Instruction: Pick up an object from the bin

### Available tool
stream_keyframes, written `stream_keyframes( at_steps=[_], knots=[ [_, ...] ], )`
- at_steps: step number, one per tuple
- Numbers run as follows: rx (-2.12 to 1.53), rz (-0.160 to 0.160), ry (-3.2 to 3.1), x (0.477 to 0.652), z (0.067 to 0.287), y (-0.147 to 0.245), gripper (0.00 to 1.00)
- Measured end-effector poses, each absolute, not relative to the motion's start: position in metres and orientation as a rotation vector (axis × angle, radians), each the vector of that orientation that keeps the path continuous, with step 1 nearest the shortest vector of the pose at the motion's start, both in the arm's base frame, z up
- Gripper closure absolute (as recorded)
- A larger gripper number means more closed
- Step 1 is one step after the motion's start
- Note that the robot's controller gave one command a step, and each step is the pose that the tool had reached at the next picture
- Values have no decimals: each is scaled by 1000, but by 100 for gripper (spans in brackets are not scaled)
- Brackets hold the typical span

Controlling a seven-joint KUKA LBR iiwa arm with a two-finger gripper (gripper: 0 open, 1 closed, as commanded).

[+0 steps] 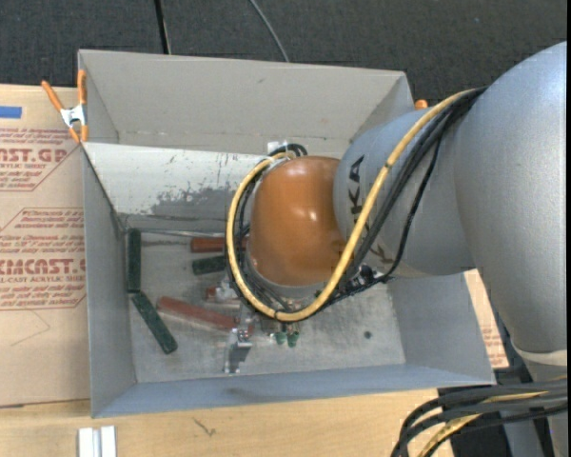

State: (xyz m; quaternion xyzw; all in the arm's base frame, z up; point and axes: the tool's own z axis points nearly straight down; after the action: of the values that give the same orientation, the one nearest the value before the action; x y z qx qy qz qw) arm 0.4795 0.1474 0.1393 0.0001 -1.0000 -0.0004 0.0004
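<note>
The arm (457, 198) comes in from the right of the frame, its orange cover (295, 222) over the middle of the bin (171, 93). Below the cover the gripper (237, 348) hangs low near the front wall, at the right end of a red stick (192, 312), perhaps touching it. At lower left lie two green bars, one straight (133, 260), one tilted (153, 323)

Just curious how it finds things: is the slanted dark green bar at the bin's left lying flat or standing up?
Lying flat: the dark green bar shows its whole length along the bin floor.
</note>
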Motion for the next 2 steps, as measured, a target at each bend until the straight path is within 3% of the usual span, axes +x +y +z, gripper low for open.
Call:
stream_keyframes(
  at_steps=[1,2],
  knots=[
    [-107,-13,-3166,515,78,140,100],
    [-108,-13,-3166,515,78,139,100]
  ],
)
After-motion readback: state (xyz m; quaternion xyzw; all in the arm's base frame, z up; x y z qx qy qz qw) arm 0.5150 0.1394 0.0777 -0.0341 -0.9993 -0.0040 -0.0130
